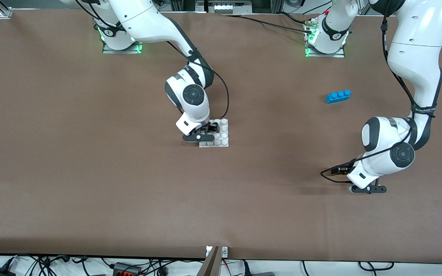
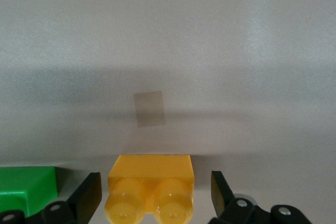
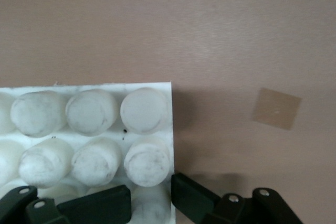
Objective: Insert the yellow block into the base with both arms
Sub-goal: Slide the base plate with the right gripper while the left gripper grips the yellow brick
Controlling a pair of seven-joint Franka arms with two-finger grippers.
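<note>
Yellow block first: from the front camera I cannot see it at all, because my left claw (image 1: 367, 189) is low over the surface (image 1: 90, 172) toward the left arm's end of the table and my own wrist hides whatever lies under it. My right claw (image 1: 202, 137) is down at the base (image 1: 223, 134), which lies near the middle of the surface, and is closing on it at the edge toward the right arm's end. I judge that hold is meant to slide the plate to a new place. A blue brick (image 1: 338, 96) lies apart from both, farther from the camera than my left claw, and has no part in this job.

My left wrist view settles where the block is. The yellow block (image 2: 151, 186) lies on the surface between my two fingers (image 2: 86, 196), studs toward the camera. The fingers are apart, with a gap on each side of the brick, so nothing is clamped yet. I read this as the straddle before closing. A green brick (image 2: 26, 188) lies just beside it, outside one finger, close enough that I must take care not to catch it.

My right wrist view shows the base (image 3: 94, 124) with its white studs, and my fingers (image 3: 100, 205) closing across a stud at its edge.
</note>
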